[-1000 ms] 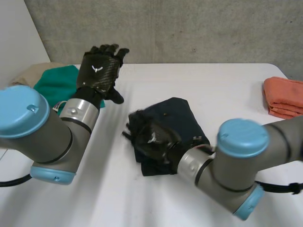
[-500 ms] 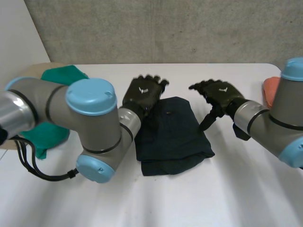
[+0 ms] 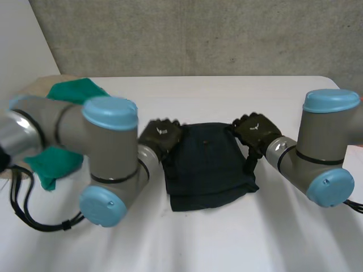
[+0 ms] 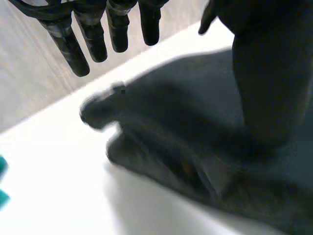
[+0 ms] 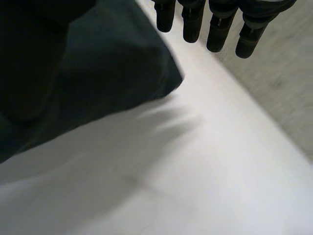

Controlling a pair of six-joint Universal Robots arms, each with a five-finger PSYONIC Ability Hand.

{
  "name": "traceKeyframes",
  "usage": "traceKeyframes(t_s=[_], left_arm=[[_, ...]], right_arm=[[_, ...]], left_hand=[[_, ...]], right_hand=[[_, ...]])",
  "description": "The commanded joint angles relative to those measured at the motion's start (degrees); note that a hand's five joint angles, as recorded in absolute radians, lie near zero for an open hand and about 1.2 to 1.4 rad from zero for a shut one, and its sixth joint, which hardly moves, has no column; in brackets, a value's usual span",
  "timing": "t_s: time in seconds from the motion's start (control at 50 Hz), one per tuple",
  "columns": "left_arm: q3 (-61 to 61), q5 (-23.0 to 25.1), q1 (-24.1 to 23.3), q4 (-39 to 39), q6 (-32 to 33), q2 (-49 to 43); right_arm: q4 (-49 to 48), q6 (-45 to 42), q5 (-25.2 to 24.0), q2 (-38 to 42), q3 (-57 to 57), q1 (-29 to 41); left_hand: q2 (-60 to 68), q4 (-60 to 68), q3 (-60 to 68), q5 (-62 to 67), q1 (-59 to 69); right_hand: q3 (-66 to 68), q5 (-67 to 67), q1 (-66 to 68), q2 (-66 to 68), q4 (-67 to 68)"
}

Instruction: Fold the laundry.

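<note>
My left hand (image 3: 160,135) has just dropped in from farther back, my right hand has moved out to the right from over the cloth, and both now flank the folded dark cloth (image 3: 209,164) at its far corners. The fingers of both are straight and loose, gripping nothing. The cloth lies flat between them, likely ready for pressing or another fold.

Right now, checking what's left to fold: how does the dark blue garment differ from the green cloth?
The dark blue garment lies folded flat centrally; the green cloth sits bunched at the left of the table. The left hand and right hand flank the dark blue garment, not the green cloth. Both are plain-coloured.
</note>
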Motion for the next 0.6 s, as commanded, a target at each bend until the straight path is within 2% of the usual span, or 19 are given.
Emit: traceKeyframes(t_s=[0.02,0.08,0.2,0.26,0.34,0.46,0.6], left_arm=[[-3.91,6.82,0.52,2.95,-0.16,11.9],[-6.64,13.41,2.01,4.1,-0.69,16.74],[-8.75,27.19,3.68,4.28,-4.37,21.05],[-8.84,30.47,4.21,4.1,-5.87,21.32],[-9.11,31.0,4.48,4.28,-6.85,21.06],[-9.11,30.91,4.48,4.36,-6.93,20.44],[-9.11,29.86,4.48,4.45,-7.11,20.18]], right_arm=[[-14.52,0.47,2.74,-11.78,13.37,1.81],[-18.48,0.3,2.74,-16.1,19.71,3.66],[-19.89,0.65,1.25,-16.46,28.58,4.98],[-21.3,0.74,-0.51,-16.38,32.81,5.07],[-26.56,0.82,-2.36,-15.5,35.98,5.07],[-36.49,0.82,-2.09,-11.02,37.12,5.16],[-41.34,0.82,-2.01,-6.19,35.02,5.85]], left_hand=[[-1.79,-1.45,-1.55,-2.45,-0.18],[-1.29,-0.95,-1.05,-1.95,0.33],[-0.79,-0.44,-0.54,-1.44,0.83],[-0.62,-0.27,-0.37,-1.27,1.0],[-0.62,-0.27,-0.37,-1.27,1.0],[-0.45,-0.1,-0.2,-1.1,1.17],[-0.45,-0.1,-0.2,-1.1,1.17]], right_hand=[[-2.36,-2.72,0.52,-0.02,-2.42],[-2.36,-2.72,0.52,-0.02,-2.42],[-2.36,-2.72,0.52,-0.02,-2.42],[-2.36,-2.72,0.52,-0.02,-2.42],[-2.36,-2.72,0.52,-0.02,-2.42],[-2.36,-2.72,0.52,-0.02,-2.42],[-2.36,-2.72,0.52,-0.02,-2.42]])
